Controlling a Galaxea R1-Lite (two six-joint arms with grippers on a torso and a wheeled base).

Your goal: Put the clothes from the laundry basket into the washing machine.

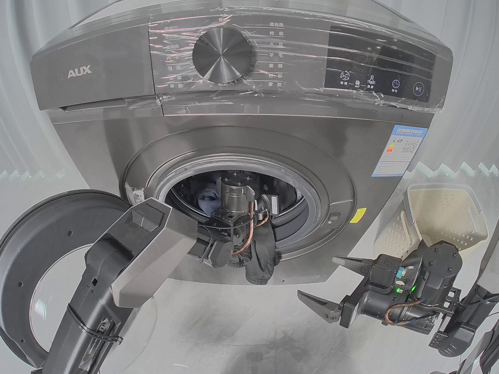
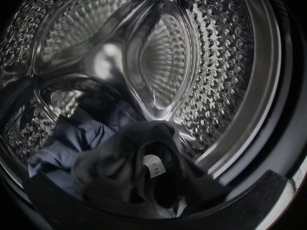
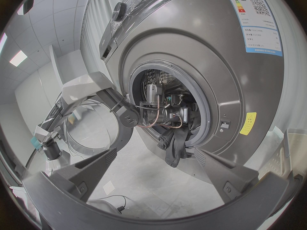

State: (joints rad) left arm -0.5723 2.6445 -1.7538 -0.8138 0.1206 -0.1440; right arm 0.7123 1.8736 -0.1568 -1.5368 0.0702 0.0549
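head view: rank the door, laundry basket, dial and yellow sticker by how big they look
1. door, largest, though it is also nearest the camera
2. laundry basket, partly covered
3. dial
4. yellow sticker, smallest

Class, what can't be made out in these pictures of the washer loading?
- Laundry basket, head view: right arm hides its bottom; leftover clothes uncertain.
- Dark garment over the door rim, head view: left arm hides its inner end.
- Drum, left wrist view: shadow blurs the heap; garment count unclear.
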